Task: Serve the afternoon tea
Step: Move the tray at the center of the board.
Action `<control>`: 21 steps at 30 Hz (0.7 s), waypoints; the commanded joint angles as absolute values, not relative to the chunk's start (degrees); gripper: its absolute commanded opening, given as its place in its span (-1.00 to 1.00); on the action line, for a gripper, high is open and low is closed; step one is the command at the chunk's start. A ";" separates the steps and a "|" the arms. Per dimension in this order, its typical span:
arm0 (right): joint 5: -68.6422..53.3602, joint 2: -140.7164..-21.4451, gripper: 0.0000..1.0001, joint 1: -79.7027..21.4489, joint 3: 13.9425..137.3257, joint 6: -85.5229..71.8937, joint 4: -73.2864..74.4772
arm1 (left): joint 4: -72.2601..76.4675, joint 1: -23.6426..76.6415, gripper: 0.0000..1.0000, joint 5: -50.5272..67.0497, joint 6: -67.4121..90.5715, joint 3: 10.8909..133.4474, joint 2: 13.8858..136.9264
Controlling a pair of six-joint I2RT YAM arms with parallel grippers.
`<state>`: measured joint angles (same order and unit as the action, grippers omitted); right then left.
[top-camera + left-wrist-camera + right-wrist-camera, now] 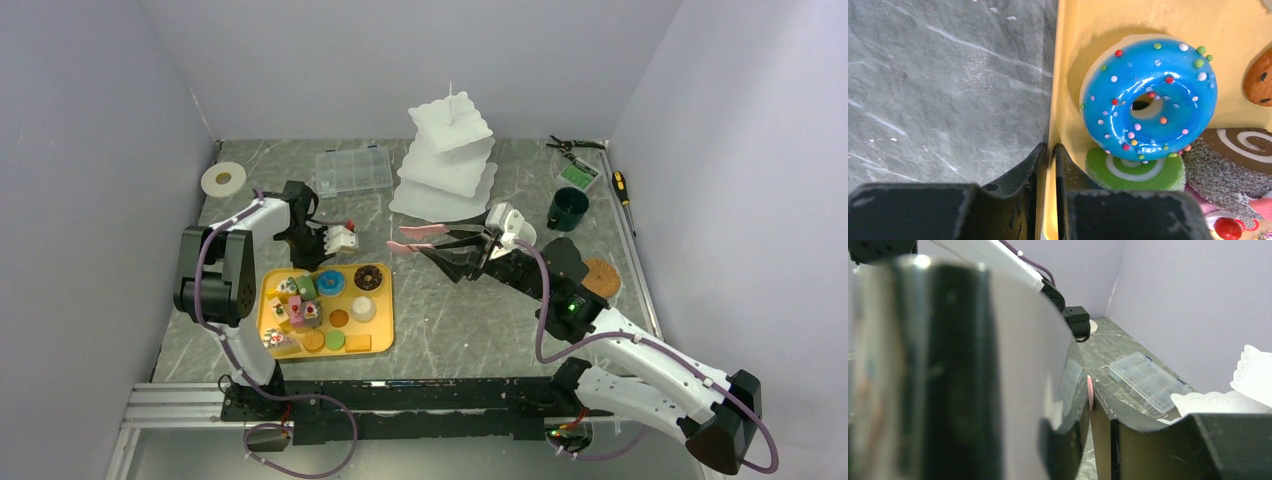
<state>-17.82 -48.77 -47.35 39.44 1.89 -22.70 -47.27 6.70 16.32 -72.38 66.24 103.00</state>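
A yellow tray (378,318) holds several toy pastries, among them a blue donut (330,283) and a brown donut (368,277). My left gripper (305,262) is shut on the tray's far rim (1060,75). In the left wrist view (1050,147) its jaws pinch that rim beside the blue donut (1148,100) and a green swirl biscuit (1133,170). My right gripper (480,245) is shut on pink tongs (412,238), held over the table between the tray and the white three-tier stand (450,150). The tongs' pink edge (1090,390) shows between its jaws (1091,392). A dark-green mug (567,208) and a cork coaster (600,275) stand right. A white mug shows partly behind my right gripper.
A clear compartment box (353,170) lies left of the stand. A white ring (222,179) lies at the back left. Pliers (575,146), a green card (578,175) and a screwdriver (622,188) lie at the back right. Walls close three sides.
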 commanded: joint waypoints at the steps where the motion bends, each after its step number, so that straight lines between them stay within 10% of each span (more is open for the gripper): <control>1: -16.55 -48.39 0.07 -47.63 41.40 1.83 -24.27 | -38.65 6.94 -0.72 15.54 -73.71 68.11 105.15; 21: -13.20 -48.55 0.04 -47.50 41.61 3.34 -22.94 | -36.99 9.15 -0.88 15.28 -74.36 81.31 115.29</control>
